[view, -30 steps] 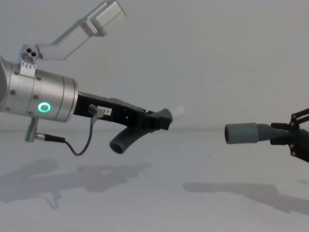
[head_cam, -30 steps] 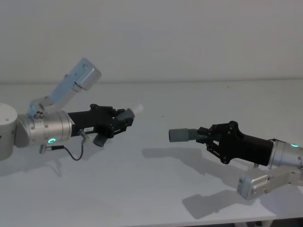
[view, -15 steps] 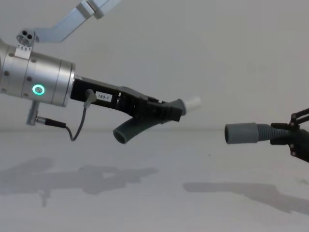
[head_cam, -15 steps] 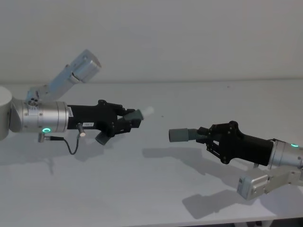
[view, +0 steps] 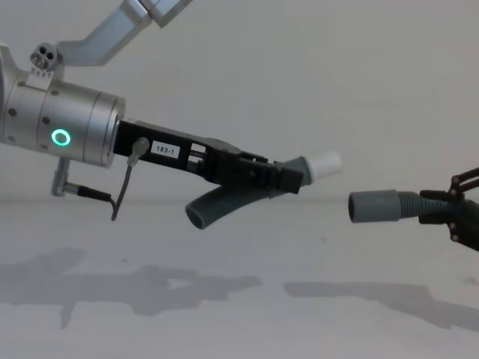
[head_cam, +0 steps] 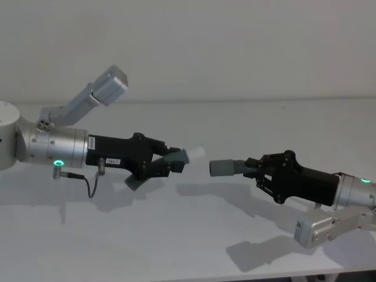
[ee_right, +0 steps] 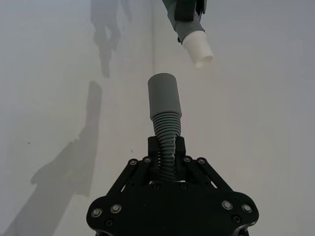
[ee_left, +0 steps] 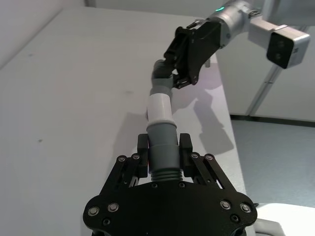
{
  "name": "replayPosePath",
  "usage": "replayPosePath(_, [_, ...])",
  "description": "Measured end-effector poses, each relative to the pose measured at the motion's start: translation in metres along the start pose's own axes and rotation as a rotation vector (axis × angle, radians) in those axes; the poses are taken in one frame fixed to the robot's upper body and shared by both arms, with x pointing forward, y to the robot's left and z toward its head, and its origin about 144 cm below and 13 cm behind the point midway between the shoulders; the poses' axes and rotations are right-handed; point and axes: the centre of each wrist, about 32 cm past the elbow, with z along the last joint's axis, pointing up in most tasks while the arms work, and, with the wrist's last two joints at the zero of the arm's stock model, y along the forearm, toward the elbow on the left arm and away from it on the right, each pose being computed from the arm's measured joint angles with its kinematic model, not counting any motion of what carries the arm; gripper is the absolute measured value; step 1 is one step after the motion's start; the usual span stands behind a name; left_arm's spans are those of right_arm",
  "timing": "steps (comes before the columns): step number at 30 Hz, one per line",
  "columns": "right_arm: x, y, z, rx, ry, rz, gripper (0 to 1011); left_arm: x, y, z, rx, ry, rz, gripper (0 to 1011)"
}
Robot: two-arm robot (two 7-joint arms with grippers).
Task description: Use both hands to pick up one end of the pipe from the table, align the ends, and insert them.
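**Ends face to face, not yet in line**

On the left, the left gripper (head_cam: 170, 164) is held out above the white table (head_cam: 176, 235), with the green ring light (head_cam: 57, 163) on its silver wrist and a thin black cable (head_cam: 91, 187) looping beneath. Its fingers are clamped on the left hose piece (view: 217, 209) at its smooth cuff. The ribbed tail hangs down and back under the jaws, and the white tip (head_cam: 195, 151) juts forward toward the middle.

A short gap of open air separates that tip from the wide grey cuff (head_cam: 222, 167). That cuff is the mouth of the right hose piece (ee_right: 166, 132), which lies nearly level. The right gripper (head_cam: 255, 170) has its fingers closed on the ribbed section behind the cuff. Both pieces are clear of the table, with their shadows below.

The pick-up looks done and the step in hand is alignment. In the chest view the white tip (view: 325, 163) sits higher than the cuff (view: 374, 206) and tilts upward. In the right wrist view it stands off to one side of the cuff's axis.

The next move likely calls for lowering and levelling the tip until the two axes coincide. Only then should the gap be closed straight along that line, or the tip may catch the cuff's rim.
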Motion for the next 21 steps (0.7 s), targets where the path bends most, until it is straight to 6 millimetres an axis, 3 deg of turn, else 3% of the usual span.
replayPosePath(21, [0.000,0.000,0.000,0.000,0.000,0.000,157,-0.007,-0.003,-0.016,-0.020,0.038,-0.043,340])
